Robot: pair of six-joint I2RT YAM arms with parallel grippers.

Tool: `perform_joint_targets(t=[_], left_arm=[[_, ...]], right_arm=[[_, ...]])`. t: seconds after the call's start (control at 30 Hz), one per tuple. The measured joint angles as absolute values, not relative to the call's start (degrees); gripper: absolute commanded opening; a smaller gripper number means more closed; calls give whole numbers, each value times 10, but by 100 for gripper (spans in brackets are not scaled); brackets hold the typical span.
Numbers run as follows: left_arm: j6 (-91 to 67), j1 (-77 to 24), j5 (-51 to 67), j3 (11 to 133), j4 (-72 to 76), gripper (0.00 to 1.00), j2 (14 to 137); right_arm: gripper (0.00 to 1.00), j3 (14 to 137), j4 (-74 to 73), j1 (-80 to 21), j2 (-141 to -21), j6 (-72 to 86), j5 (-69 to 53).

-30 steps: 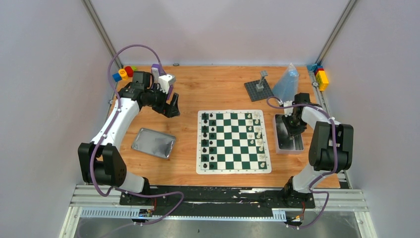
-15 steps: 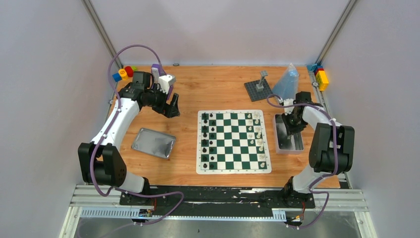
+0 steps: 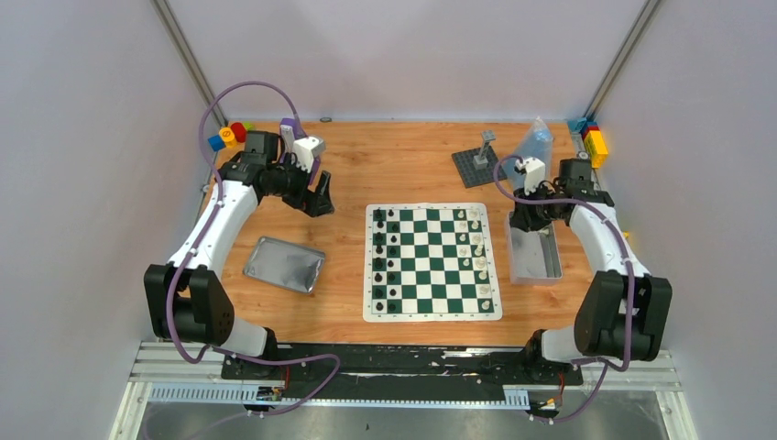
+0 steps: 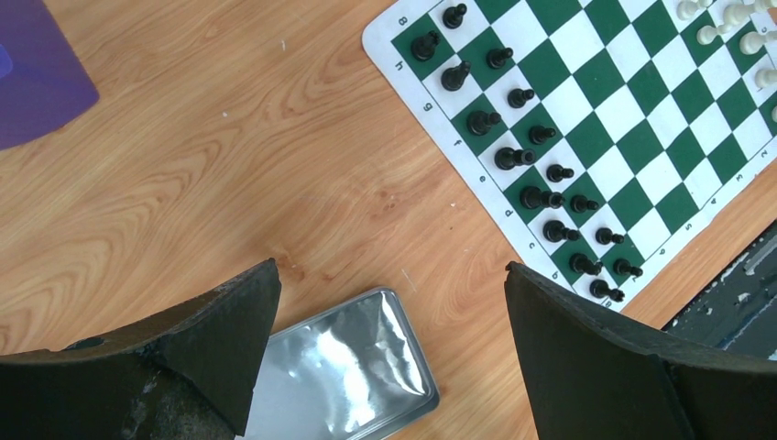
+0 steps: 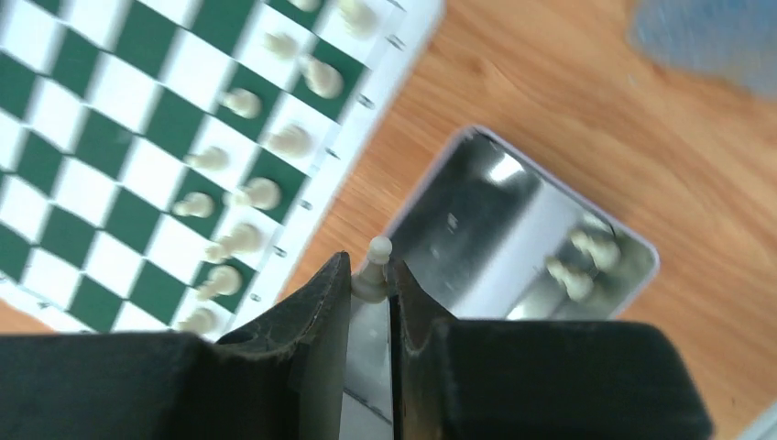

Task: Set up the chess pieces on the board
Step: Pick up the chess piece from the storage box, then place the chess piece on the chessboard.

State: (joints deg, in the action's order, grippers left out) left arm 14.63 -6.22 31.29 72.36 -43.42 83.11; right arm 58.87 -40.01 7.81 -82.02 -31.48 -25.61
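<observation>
The right gripper [image 5: 370, 275] pinches 1 white pawn [image 5: 373, 270] above the tin [image 5: 476, 211]; the left gripper [image 4: 389, 273] gapes wide near the board [image 4: 641, 119].

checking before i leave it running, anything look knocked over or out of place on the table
Nothing looks spilled or damaged. Black pieces stand in two tidy rows on the board; two white pieces lie in the tin, a white pawn in the right claw.

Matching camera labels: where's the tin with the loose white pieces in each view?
Top external: tin right of the board.
Left wrist: not in it; the second tin there lies left of the board.
Right wrist: centre-right, behind the white pawn in the right gripper.
Shared landmark: the board.
</observation>
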Motion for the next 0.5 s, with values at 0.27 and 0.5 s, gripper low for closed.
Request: perform_joint_targets(t=[0.27,0.5], left_arm=[[153,-62,330,739,-432,100,831],[172,-62,332,739,-430,100,831]], right_arm=[[0,544,-300,-42,-759,-339,-411],[2,390,-117,-158,-748,-342,-463]])
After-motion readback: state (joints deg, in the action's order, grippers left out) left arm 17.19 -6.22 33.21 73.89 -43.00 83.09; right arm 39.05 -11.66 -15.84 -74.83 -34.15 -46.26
